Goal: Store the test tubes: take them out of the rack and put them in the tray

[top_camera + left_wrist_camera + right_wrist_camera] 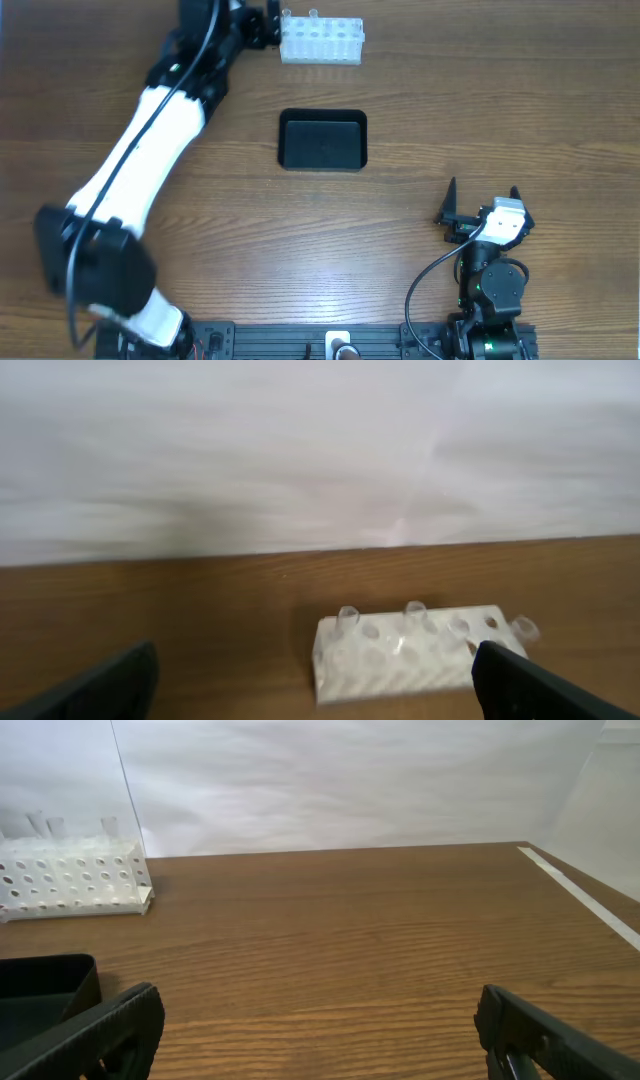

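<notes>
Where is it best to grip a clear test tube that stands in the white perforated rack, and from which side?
Probably grip the clear test tube at its open top, coming straight down from above: it stands upright in the white perforated rack, and only that top pokes out.

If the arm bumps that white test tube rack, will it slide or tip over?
The rack looks like thin perforated plastic, so it is probably light and apt to slide on the smooth table. It sits low and wide, so tipping seems unlikely. Its tubes may rattle loose.
</notes>
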